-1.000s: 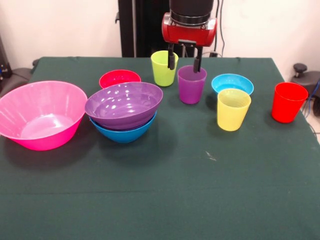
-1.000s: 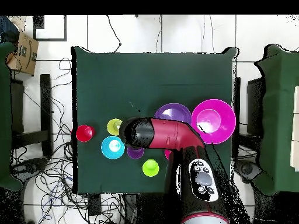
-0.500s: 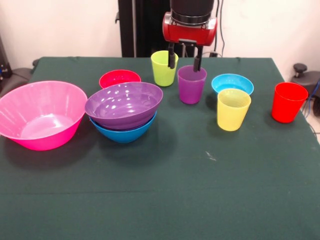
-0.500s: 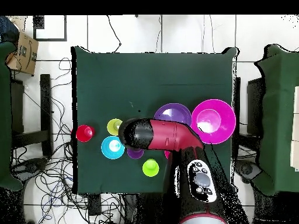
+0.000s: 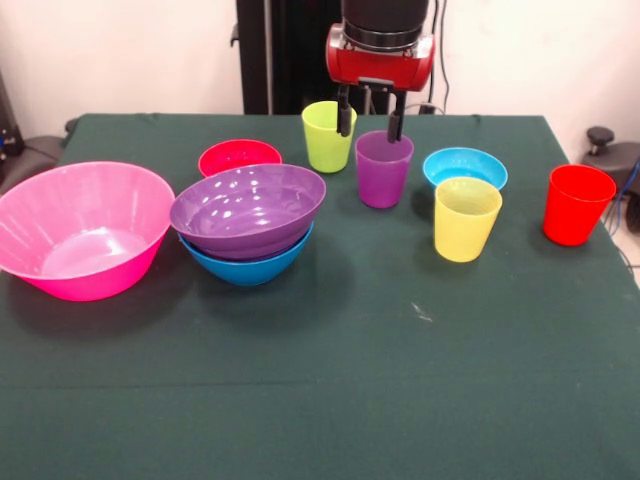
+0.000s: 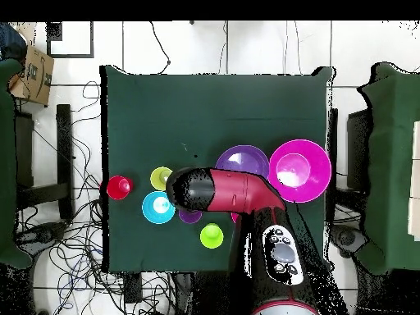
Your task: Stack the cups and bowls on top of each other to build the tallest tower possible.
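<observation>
- End effector (image 5: pixel 369 124): hangs over the purple cup (image 5: pixel 383 168), jaws spread apart; one finger in front of the green cup (image 5: pixel 328 135), the other at the purple cup's far rim; nothing gripped
- Purple cup: upright, back centre of the counter (image 5: pixel 330 400), between the green cup and the light blue bowl (image 5: pixel 465 166)
- Green cup: upright, just beside the purple cup, near the back edge
- Yellow cup (image 5: pixel 466 218): upright, just in front of the light blue bowl
- Red cup (image 5: pixel 577 204): upright, alone, near the counter's side edge
- Light blue bowl: upright, behind the yellow cup
- Red bowl (image 5: pixel 239 157): upright, behind the purple bowl (image 5: pixel 248 210)
- Purple bowl: nested in the blue bowl (image 5: pixel 246 264), tilted a little; only the blue bowl's lower wall shows
- Pink bowl (image 5: pixel 82 229): upright, just beside the two-bowl pile, at the counter's side
- Overhead view: the arm (image 6: pixel 238 193) covers the purple cup in part; green cup (image 6: pixel 212 235) nearest the base
</observation>
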